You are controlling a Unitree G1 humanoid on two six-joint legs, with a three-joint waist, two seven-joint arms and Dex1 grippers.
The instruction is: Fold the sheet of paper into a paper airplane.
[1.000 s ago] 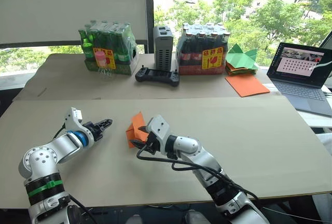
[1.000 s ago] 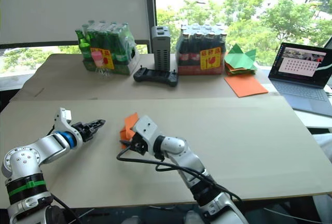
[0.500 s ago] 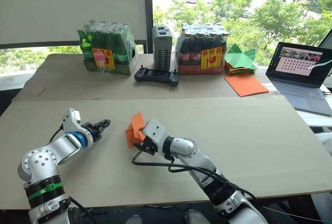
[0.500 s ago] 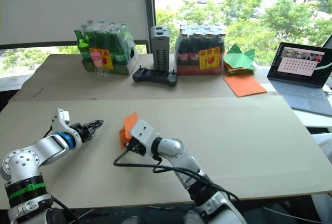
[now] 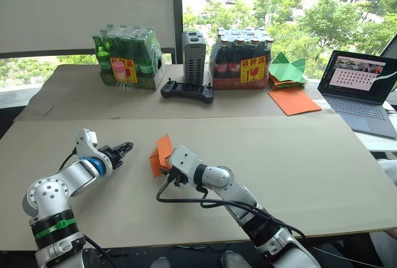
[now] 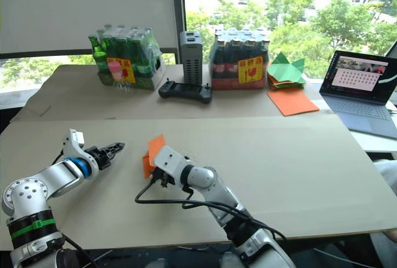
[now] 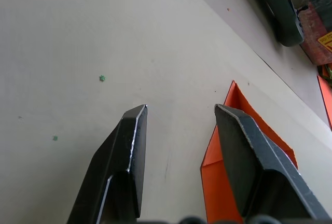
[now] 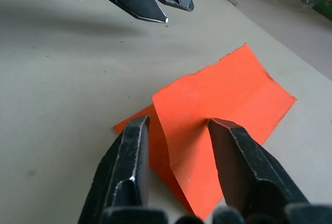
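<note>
the left gripper (image 5: 126, 148) with its two black fingers is hovering low over the pale beige table (image 5: 310, 156), its jaws standing apart with nothing between them, the tips pointing toward the paper from the robot's left. just beside it, near the middle of the table's front half, the thin bright-orange sheet of paper (image 5: 161, 151), partly folded with one flap standing up along a crease, is lying on the tabletop. the right gripper (image 8: 176, 125) is reaching in from the robot's right, its fingers spread either side of the raised flap; they seem to be touching the paper rather than pinching it, though that is hard to judge. further right and well back, a bigger smooth orange sheet (image 5: 294, 101) is lying flat below a pile of green paper shapes (image 5: 287, 69), and an open grey laptop (image 5: 363, 91) is sitting at the table's far right.
</note>
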